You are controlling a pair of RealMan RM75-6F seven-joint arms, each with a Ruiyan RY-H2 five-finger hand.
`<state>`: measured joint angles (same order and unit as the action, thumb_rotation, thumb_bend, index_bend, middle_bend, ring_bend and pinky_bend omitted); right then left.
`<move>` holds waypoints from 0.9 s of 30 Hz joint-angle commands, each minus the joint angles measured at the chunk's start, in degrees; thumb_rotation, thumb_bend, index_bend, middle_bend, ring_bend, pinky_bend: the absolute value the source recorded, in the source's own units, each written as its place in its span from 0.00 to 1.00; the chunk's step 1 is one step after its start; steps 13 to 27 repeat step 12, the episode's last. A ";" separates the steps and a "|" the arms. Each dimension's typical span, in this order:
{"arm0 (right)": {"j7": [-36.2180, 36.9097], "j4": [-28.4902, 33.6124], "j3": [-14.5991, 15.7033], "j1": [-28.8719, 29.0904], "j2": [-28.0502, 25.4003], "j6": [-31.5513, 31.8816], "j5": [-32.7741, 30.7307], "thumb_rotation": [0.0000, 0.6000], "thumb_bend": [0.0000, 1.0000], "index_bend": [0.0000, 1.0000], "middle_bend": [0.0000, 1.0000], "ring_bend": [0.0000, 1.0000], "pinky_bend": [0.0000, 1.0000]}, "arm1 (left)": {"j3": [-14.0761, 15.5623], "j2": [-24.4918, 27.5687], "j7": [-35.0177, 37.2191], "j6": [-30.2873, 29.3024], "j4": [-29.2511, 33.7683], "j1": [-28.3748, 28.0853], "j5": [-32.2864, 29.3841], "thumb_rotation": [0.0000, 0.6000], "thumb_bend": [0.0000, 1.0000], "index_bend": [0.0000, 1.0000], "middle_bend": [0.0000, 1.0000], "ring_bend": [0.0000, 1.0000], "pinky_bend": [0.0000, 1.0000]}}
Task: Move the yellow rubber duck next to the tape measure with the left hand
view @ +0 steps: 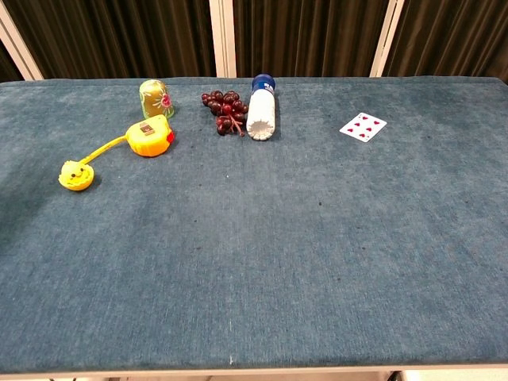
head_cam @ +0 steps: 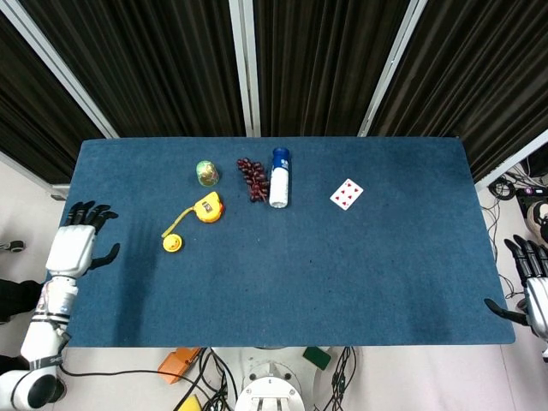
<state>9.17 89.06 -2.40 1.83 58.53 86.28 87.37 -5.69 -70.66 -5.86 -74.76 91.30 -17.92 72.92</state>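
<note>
The yellow rubber duck (head_cam: 172, 243) (view: 75, 175) sits alone on the blue table, at the end of the pulled-out strip of the yellow tape measure (head_cam: 207, 208) (view: 151, 136). My left hand (head_cam: 75, 247) hovers at the table's left edge, well left of the duck, fingers spread and holding nothing; the chest view does not show it. My right hand (head_cam: 533, 285) hangs off the table's right edge, fingers apart and empty.
A green-yellow small object (head_cam: 205, 173) (view: 155, 98), a bunch of dark grapes (head_cam: 251, 178) (view: 223, 109) and a lying white bottle with a blue cap (head_cam: 279, 178) (view: 261, 107) line the back. A playing card (head_cam: 346, 194) (view: 363, 126) lies to the right.
</note>
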 commanded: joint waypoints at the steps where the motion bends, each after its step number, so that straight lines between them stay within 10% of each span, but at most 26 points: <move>1: 0.10 -0.10 0.11 -0.24 0.07 0.44 0.29 1.00 0.20 0.00 0.08 0.00 0.11 | 4.14 2.53 3.62 -6.64 2.06 5.76 5.48 1.00 0.34 0.26 0.15 0.06 0.01; 10: -1.12 0.90 0.41 -0.60 0.54 1.44 1.37 1.00 0.20 0.00 0.08 0.00 0.11 | 8.86 2.40 4.38 -17.82 2.28 14.66 12.00 1.00 0.34 0.26 0.15 0.06 0.01; 27: -1.44 1.14 0.39 -0.56 0.58 1.44 1.44 1.00 0.20 0.00 0.08 0.00 0.11 | 9.23 2.43 4.59 -18.13 2.11 15.37 12.39 1.00 0.34 0.26 0.15 0.06 0.01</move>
